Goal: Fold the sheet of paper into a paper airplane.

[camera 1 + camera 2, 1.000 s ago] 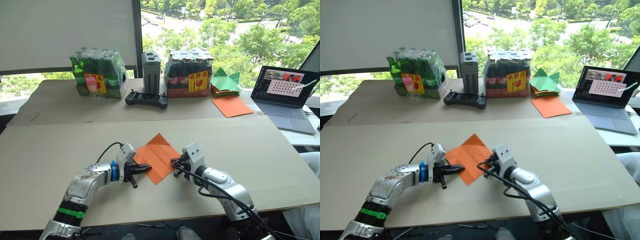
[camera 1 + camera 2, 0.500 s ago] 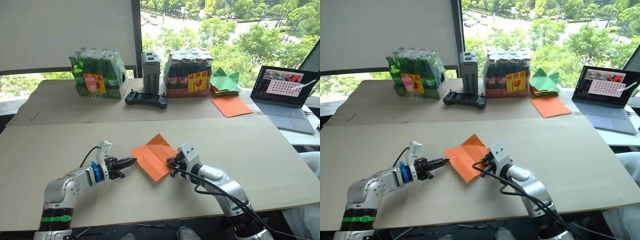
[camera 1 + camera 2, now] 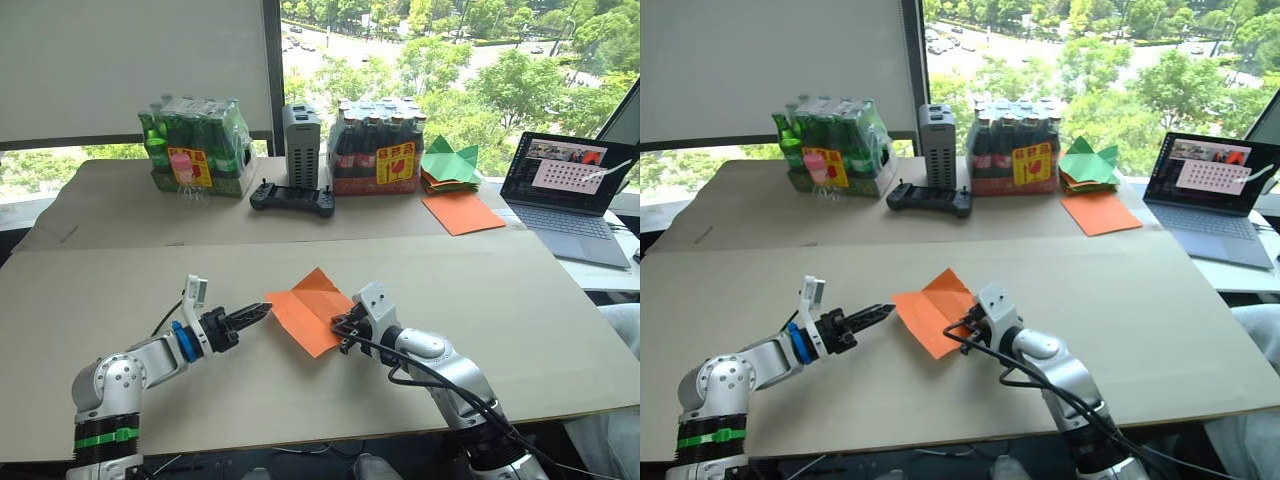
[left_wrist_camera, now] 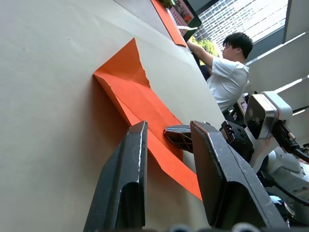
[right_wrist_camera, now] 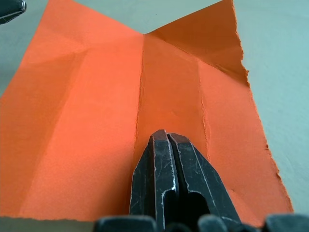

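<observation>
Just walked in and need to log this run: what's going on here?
The robot is partway through folding the sheet of paper, which lies creased on the table. The right gripper, fingers shut, presses on the sheet's near edge. The left gripper sits just off the sheet's left corner, fingers slightly apart and holding nothing. No airplane shape yet.

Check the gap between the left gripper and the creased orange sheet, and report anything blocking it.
Nothing visible blocks it. The left gripper hangs open just off the near-left edge of the sheet of paper, with bare table between them. The right gripper is shut, its tips over the sheet.
</observation>
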